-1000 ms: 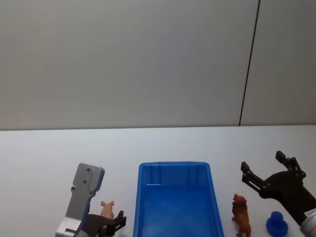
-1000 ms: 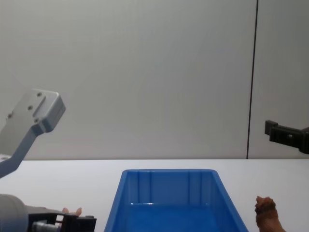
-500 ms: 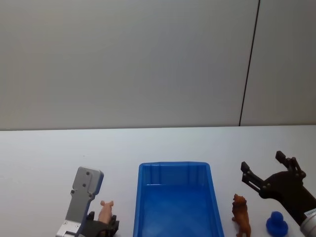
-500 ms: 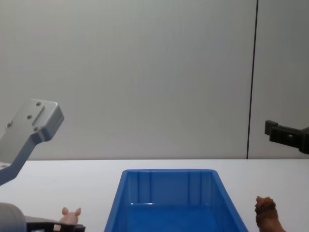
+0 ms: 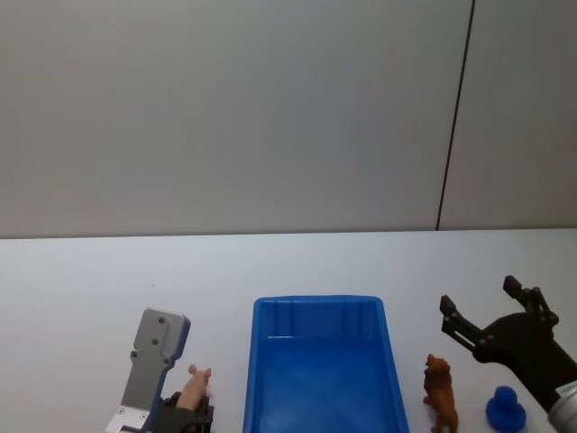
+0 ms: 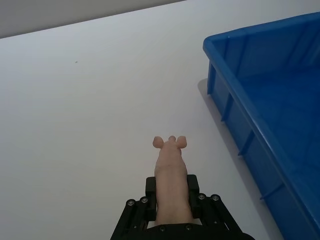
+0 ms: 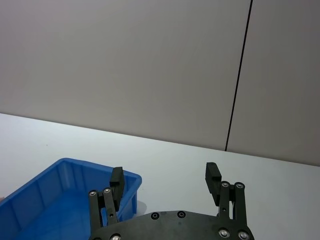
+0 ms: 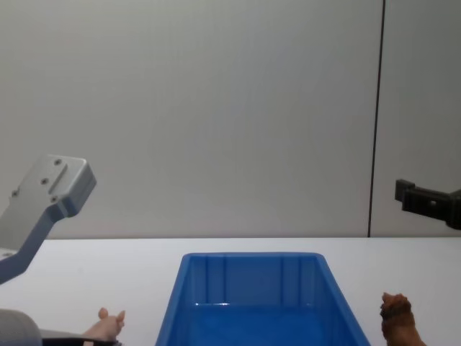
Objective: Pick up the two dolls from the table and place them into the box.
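Observation:
The pale pink pig doll (image 6: 170,175) is clamped between the fingers of my left gripper (image 6: 172,192), a little left of the blue box (image 5: 320,361); the pig also shows in the head view (image 5: 193,388) and the chest view (image 8: 106,324). The shaggy reddish-brown doll (image 5: 441,392) stands on the white table (image 5: 90,289) just right of the box, seen too in the chest view (image 8: 397,318). My right gripper (image 5: 482,311) hovers open beyond and to the right of the brown doll; in the right wrist view its fingers (image 7: 116,182) are spread with nothing between them.
A small round dark-blue object (image 5: 505,410) sits on the table right of the brown doll, under my right arm. The box (image 6: 270,115) interior holds nothing. A grey wall with a dark vertical seam (image 5: 455,117) stands behind the table.
My left gripper has closed on the pink pig, lifting the pig's snout end upward. The right arm and the brown doll have not moved.

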